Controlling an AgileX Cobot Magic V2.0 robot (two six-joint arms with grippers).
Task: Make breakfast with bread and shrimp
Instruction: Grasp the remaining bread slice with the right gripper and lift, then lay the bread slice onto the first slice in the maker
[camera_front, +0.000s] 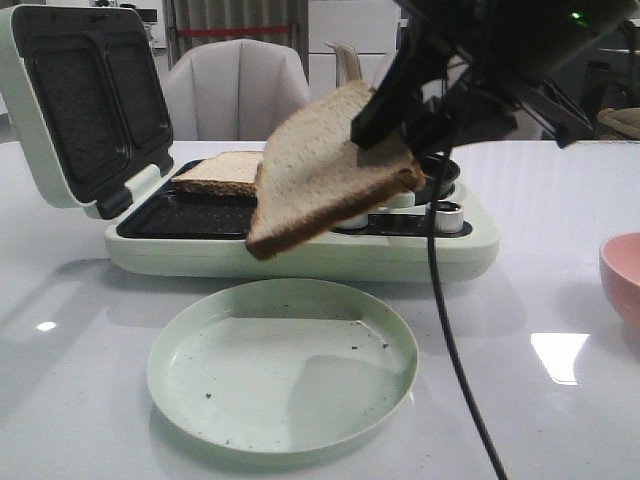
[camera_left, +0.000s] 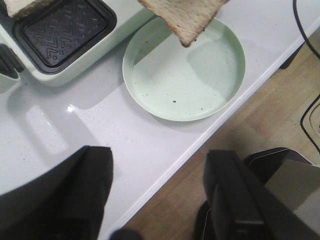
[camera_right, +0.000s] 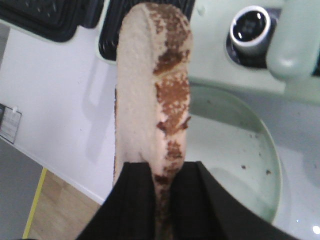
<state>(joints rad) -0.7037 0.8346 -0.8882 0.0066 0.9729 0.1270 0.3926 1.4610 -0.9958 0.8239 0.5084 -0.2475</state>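
At the upper left of the front view, the lid (camera_front: 75, 100) of a pale green sandwich maker (camera_front: 300, 240) is standing open, its single dark plate facing the room. Just right of the hinge, one slice of bread (camera_front: 222, 172) is lying flat in the far left well of the base, near the centre left of the frame. In the left wrist view only a corner of that lying slice (camera_left: 17, 6) is showing at the upper left, next to an empty dark grid plate (camera_left: 62, 35).

The left claw (camera_left: 157, 192) is filling the lower part of its own view, its two black fingers (camera_left: 90, 185) standing spread apart with nothing between them, over the table (camera_front: 80, 400) edge and the wooden floor.

In the middle of the front view, the second slice of bread (camera_front: 325, 170) is hanging tilted in the air, its lower corner dipping toward the sandwich maker's front edge and its upper right part gripped. Below it, at the lower centre, a round light green plate (camera_front: 282, 365) is sitting on the table, carrying only dark crumbs.

The right claw (camera_front: 395, 105) is coming in from the upper right of the front view and is pinching the raised slice; the right wrist view is showing the black fingers (camera_right: 132, 200) pressed on both faces of the slice, seen edge-on. A silver knob (camera_front: 447, 212) is sitting on the right end of the machine. At the far right edge, part of a pink bowl (camera_front: 622, 290) is showing. No shrimp are visible in these views.
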